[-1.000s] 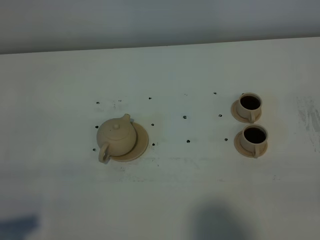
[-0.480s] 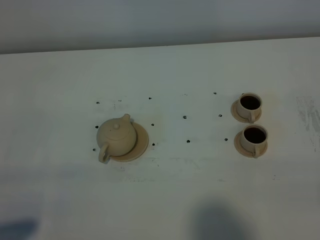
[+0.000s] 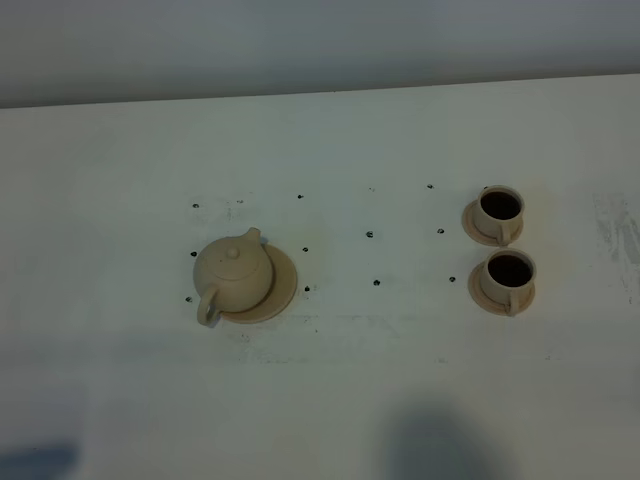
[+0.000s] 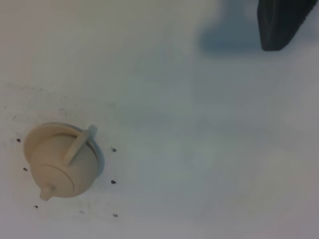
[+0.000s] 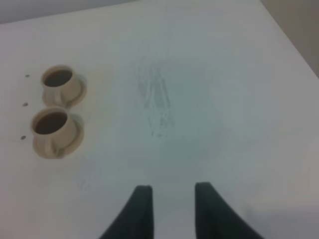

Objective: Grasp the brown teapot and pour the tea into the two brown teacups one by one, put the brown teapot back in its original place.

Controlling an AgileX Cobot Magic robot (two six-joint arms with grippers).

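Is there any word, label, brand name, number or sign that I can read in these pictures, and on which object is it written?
None: no readable text in any view.
The squat pale-tan ceramic teapot, its flat round saucer and the two small pale-tan teacups are plain.
The white table bears only small dark dots and faint scuffs, not characters.
The right gripper shows no marking; neither does the one dark finger of the left.

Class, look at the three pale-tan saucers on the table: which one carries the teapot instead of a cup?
The large saucer on the left of the overhead view; the teapot sits on it. The two small saucers on the right each hold a teacup.
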